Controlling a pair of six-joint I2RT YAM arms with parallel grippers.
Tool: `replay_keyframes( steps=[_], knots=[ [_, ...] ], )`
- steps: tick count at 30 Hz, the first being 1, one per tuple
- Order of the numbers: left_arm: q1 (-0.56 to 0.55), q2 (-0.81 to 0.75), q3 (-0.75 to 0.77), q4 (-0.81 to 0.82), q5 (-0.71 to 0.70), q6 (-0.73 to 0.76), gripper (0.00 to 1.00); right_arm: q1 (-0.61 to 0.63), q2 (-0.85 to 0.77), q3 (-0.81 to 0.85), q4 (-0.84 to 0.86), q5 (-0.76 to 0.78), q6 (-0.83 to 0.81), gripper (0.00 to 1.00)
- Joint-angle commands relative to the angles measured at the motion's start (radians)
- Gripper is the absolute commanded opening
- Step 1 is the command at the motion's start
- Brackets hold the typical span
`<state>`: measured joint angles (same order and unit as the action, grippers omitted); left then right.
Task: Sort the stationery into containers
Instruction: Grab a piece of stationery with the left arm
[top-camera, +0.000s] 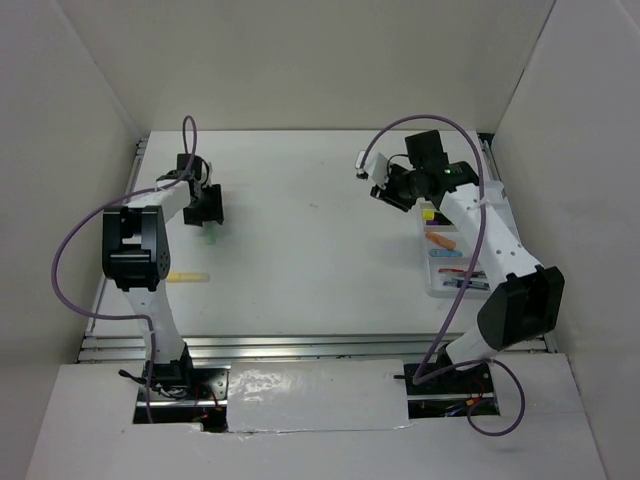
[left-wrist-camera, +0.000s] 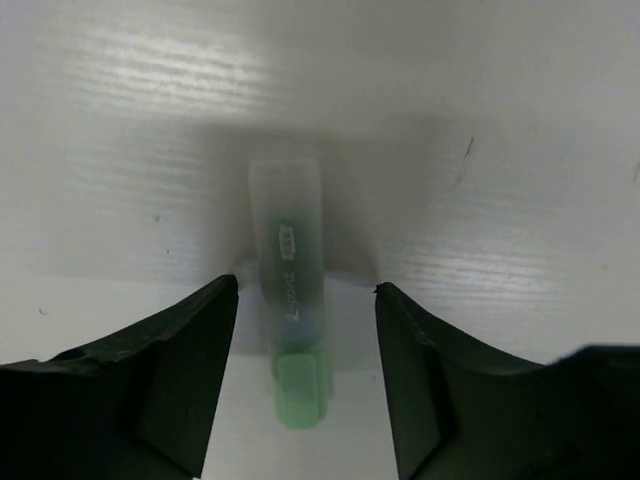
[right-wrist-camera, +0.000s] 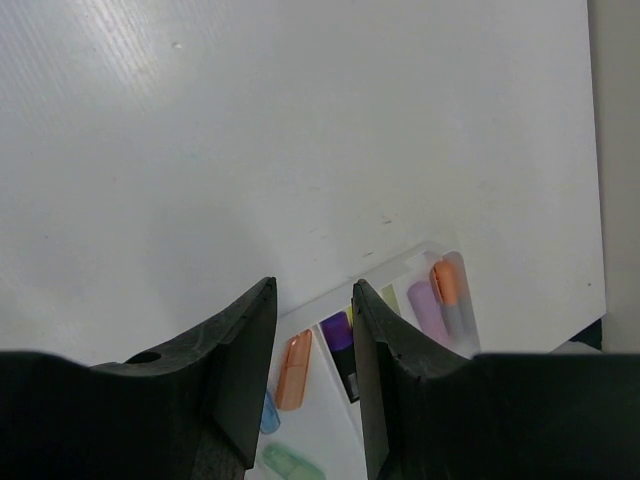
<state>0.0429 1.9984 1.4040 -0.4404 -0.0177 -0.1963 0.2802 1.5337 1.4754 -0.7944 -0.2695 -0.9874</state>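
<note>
A pastel green marker (left-wrist-camera: 290, 290) with a frosted cap lies on the table, between the fingers of my open left gripper (left-wrist-camera: 306, 288). The fingers stand low on either side of it and do not touch it. From above, the left gripper (top-camera: 208, 212) is at the far left and the green marker (top-camera: 211, 238) shows just below it. My right gripper (right-wrist-camera: 313, 287) is open and empty, hovering over the table just left of the far end of the white divided tray (right-wrist-camera: 390, 265). The tray (top-camera: 432, 290) holds several markers: an orange one (right-wrist-camera: 293, 370), a purple-capped black highlighter (right-wrist-camera: 340, 335) and a lilac one (right-wrist-camera: 425, 305).
A thin yellow pen (top-camera: 187, 277) lies on the table at the left, near the left arm's elbow. The tray sits against the right side, under the right arm (top-camera: 490, 240). White walls close in the table on three sides.
</note>
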Motion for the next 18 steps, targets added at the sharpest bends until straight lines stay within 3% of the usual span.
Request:
replay_keyframes(
  steps=[1, 7, 10, 14, 15, 18],
  knots=[
    [0.002, 0.052, 0.067, -0.006, 0.024, -0.032, 0.68, 0.011, -0.086, -0.02, 0.009, -0.034, -0.002, 0.43],
    [-0.014, 0.115, 0.133, -0.043, -0.021, -0.031, 0.35, 0.019, -0.112, -0.02, -0.011, -0.069, -0.006, 0.43],
    [-0.021, 0.16, 0.185, -0.127, -0.018, -0.034, 0.0, 0.04, -0.136, -0.033, -0.002, -0.063, -0.023, 0.43],
    [-0.032, 0.134, 0.179, -0.193, 0.138, -0.08, 0.0, 0.126, -0.17, -0.043, -0.019, 0.004, -0.085, 0.43],
    [-0.035, 0.097, 0.152, -0.19, 0.227, -0.095, 0.0, 0.193, -0.173, -0.043, -0.016, 0.038, -0.1, 0.43],
    [-0.112, -0.014, 0.077, -0.152, 0.292, -0.156, 0.0, 0.383, -0.117, -0.012, -0.029, 0.232, -0.097, 0.43]
  ],
)
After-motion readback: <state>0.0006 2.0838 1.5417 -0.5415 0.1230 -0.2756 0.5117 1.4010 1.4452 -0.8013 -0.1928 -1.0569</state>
